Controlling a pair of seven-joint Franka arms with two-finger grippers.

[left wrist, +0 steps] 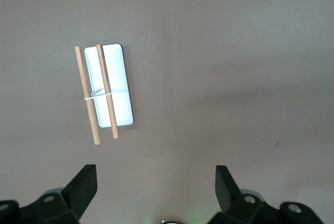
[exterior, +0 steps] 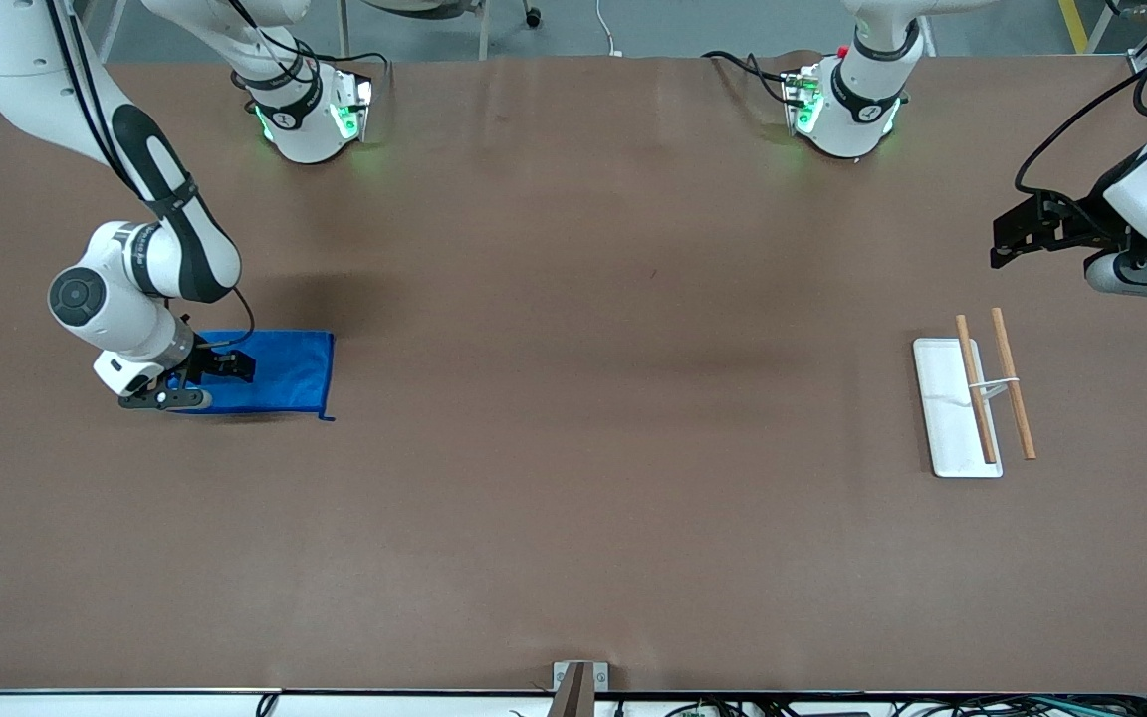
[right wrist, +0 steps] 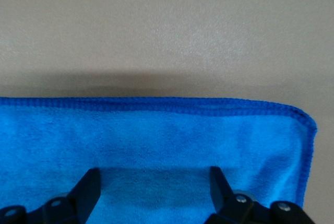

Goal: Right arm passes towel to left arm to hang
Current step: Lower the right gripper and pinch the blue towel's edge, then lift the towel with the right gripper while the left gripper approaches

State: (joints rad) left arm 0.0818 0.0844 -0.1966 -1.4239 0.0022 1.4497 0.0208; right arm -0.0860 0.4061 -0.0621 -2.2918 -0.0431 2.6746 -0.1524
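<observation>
The bright blue towel [exterior: 285, 370] lies flat on the table toward the right arm's end, with a tiny loop [exterior: 327, 416] at its corner nearest the front camera. My right gripper [exterior: 203, 382] is open and low over the towel near one short edge. In the right wrist view the towel [right wrist: 156, 130] fills the space under my right gripper [right wrist: 154, 177], with nothing between the fingers. My left gripper [exterior: 1002, 242] is open and empty, up in the air over bare table at the left arm's end; the left arm waits. It also shows in the left wrist view [left wrist: 155, 171].
A white flat base [exterior: 944, 428] carrying two wooden rods [exterior: 976, 388] joined by a white wire lies near the left arm's end. It also shows in the left wrist view [left wrist: 119, 78]. The brown table [exterior: 573, 398] spreads between towel and rack.
</observation>
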